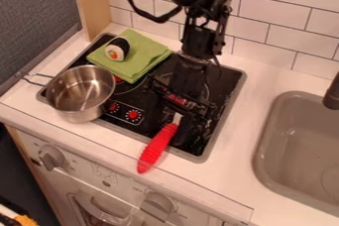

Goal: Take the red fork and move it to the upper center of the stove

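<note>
Red fork: we see its red handle (157, 148) slanting across the rim of the stove (233, 88) at about 6 o'clock, its free end down toward 7 o'clock, by the front edge of the desk (255, 143). A short pale stretch of the fork runs up toward 1 o'clock, to just beneath the tool (182, 114).
Tool: it hangs over the stove, between the centre and 5 o'clock, at the fork's upper end. It is wide open, but we cannot tell whether it has hold of the fork.
Arm: the black arm (202, 36) comes in from 12 o'clock, and we see it above the tool.
Pot: a metal pot (81, 93) sits upright at the stove's 9 o'clock side, its wire handle toward 10.
Cloth: we have a folded green cloth (140, 54) at the stove's 11 o'clock corner, with a toy sushi piece (118, 48) on top.
Sink: a grey basin (298, 141) is set into the desk, at about 4 o'clock from the stove.
Dials: two red-marked dials (133, 114) lie just beside the pot, at its 4 o'clock.
</note>
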Tool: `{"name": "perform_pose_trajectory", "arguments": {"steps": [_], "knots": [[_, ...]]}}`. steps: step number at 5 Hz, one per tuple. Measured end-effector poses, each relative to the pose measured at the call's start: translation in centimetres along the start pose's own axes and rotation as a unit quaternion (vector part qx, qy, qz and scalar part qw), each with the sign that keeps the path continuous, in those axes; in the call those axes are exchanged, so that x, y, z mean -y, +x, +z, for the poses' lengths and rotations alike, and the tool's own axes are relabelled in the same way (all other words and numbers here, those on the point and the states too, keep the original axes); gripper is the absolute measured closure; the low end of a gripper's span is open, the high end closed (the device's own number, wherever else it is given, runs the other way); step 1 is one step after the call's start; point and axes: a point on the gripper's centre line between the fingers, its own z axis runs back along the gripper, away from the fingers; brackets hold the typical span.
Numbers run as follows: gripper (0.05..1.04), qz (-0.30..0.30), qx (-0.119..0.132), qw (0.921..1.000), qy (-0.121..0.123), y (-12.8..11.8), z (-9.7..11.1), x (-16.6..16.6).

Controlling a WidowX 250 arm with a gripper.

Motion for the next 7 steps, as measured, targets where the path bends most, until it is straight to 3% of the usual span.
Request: {"name": "perform_pose_trajectory", "arguments": {"steps": [1,2,4,5,6,7], "knots": [[0.076,-0.003,-0.005,1.0000,0.002,-0.1,0.0,0.0],[0.129,-0.008,-0.022,0.9997,0.001,-0.1,-0.4,0.0],[0.702,-0.004,-0.055,0.9984,0.007,-0.4,-0.8,-0.8],[0.747,-0.008,-0.058,0.9981,0.016,-0.5,-0.9,-1.0],[0.747,-0.015,-0.042,0.9988,0.023,-0.4,-0.9,-0.9],[0.748,0.016,0.090,0.9958,0.003,-1.4,1.5,-0.8]]}}
